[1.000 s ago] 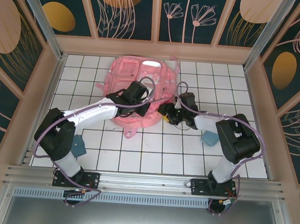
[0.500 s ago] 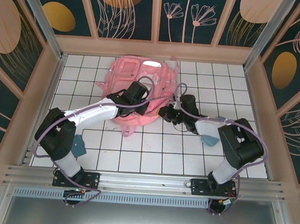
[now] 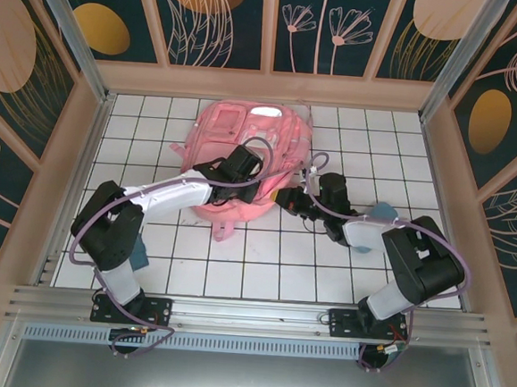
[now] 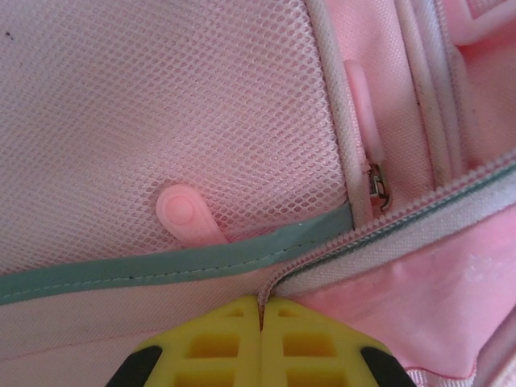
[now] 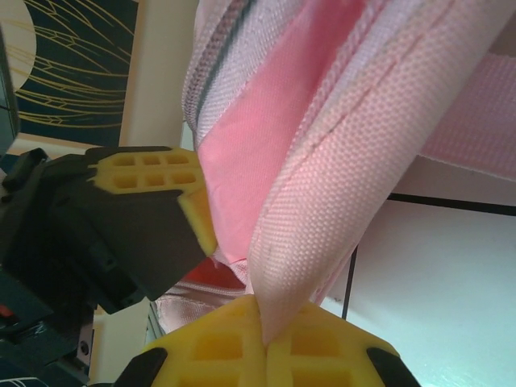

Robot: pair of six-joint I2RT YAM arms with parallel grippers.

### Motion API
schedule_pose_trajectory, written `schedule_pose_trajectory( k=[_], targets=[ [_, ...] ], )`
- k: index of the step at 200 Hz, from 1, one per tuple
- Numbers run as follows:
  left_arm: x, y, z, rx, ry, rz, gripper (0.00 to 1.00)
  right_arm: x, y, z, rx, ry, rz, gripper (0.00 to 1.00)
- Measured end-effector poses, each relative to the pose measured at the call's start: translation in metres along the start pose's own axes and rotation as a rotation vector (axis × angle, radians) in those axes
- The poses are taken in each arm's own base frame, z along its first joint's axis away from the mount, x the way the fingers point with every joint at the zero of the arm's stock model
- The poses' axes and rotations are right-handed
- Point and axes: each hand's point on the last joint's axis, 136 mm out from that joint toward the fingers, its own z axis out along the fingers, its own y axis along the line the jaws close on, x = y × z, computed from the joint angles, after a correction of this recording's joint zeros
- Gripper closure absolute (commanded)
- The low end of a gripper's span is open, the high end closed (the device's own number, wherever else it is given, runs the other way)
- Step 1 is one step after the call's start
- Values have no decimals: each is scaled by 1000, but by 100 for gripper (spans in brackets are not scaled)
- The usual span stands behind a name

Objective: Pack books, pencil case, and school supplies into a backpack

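The pink backpack point(image 3: 245, 139) lies at the back middle of the tiled table. My left gripper point(image 3: 255, 191) is at its near edge, shut on the zipper band point(image 4: 339, 254) of the opening, which runs in between the yellow fingertips point(image 4: 260, 305). My right gripper point(image 3: 284, 198) is just to the right of it, shut on a pink webbing edge point(image 5: 339, 161) of the backpack point(image 5: 242, 153); the left gripper's yellow finger point(image 5: 196, 211) shows close beside it. A blue-teal pencil case point(image 3: 383, 210) lies partly under my right forearm. The books are out of view.
A small dark teal object point(image 3: 139, 258) lies by the left arm's base link. A pink zipper tab point(image 4: 184, 214) rests on the backpack's mesh pocket point(image 4: 161, 105). Wooden frame walls ring the table point(image 3: 262, 265).
My right gripper has shut on the backpack's webbing edge. Both forearms swung rightward, and the backpack is drawn slightly to the right.
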Motion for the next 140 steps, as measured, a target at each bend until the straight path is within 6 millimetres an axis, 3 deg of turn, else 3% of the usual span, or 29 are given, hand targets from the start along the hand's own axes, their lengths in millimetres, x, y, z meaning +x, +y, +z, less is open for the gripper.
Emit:
schedule_pose_trajectory(
  k=[38,91,102,119,140],
  targets=[
    [0,-3,1,13,8,-3,89,-1,1,-1,-2,-2,0,93],
    [-1,-6,7,22,28,-2,90,-5,8,-2,-36,-20,-7,92],
    [0,-6,7,24,30,-1,89,-6,7,-2,-34,-21,-7,87],
    [0,-6,7,27,34,-2,85,-5,8,-2,-36,-16,-15,71],
    [-2,-5,8,36,36,-12,74,-5,6,-1,-15,-9,-15,57]
  ],
)
